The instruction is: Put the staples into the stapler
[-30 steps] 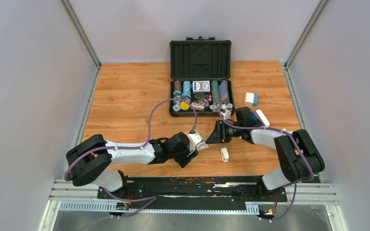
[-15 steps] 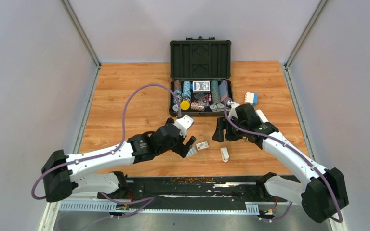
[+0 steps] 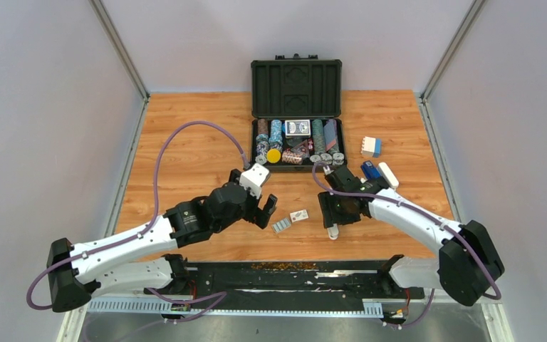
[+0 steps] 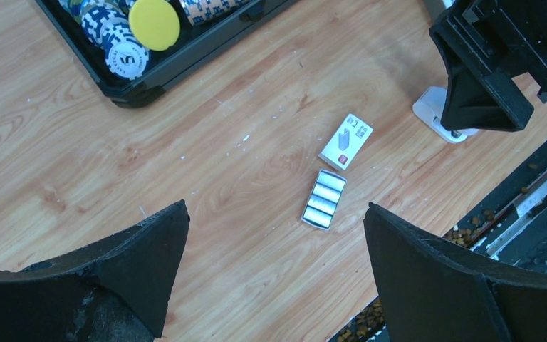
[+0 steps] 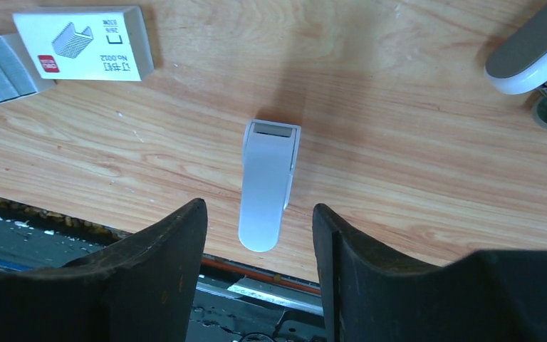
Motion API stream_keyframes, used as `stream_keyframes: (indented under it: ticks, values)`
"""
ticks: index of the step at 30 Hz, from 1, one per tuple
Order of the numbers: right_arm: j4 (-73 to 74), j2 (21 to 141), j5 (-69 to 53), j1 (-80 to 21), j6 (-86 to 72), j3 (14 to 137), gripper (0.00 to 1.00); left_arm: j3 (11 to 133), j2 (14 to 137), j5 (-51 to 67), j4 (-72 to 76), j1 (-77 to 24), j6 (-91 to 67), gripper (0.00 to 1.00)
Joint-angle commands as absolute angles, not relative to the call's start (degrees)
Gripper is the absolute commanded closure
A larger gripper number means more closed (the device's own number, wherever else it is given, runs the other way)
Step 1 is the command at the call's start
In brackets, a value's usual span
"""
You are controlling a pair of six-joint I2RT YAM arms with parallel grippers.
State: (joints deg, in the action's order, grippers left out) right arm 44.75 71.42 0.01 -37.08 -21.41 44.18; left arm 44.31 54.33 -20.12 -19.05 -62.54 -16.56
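Early stage: staples (image 4: 323, 199) sit exposed in their tray beside the sleeve (image 4: 345, 142) on the surface (image 4: 114, 178) below the spread, empty left hand (image 4: 274, 210), while the stapler (image 5: 267, 185) lies nearby, apparently closed, framed by the spread, empty right hand (image 5: 258, 206), so opening and loading are not yet done.

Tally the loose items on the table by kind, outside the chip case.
Staplers: 4 (pale stapler, dark blue stapler, white stapler, grey-and-white stapler)
Staple box parts: 2 (tray of staples, sleeve)
White-and-blue box: 1
Total: 7
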Motion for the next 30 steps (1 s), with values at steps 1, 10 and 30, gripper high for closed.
stream_keyframes:
  ticks: [1, 10, 30]
  values:
    - [45.77, 73.47, 1.69, -37.85, -22.49, 46.54, 0.45, 43.21, 53.94, -20.51, -18.04, -62.88, -15.99, 0.00]
    - [45.04, 76.53, 1.17, -38.27, -22.19, 45.41, 0.55, 41.45, 54.31, -17.87, -14.83, -62.84, -16.00, 0.00]
    - [26.94, 51.47, -10.10, -38.69, -23.39, 44.61, 1.00, 34.82, 52.19, -12.47, 2.57, -62.78, -17.92, 0.00]
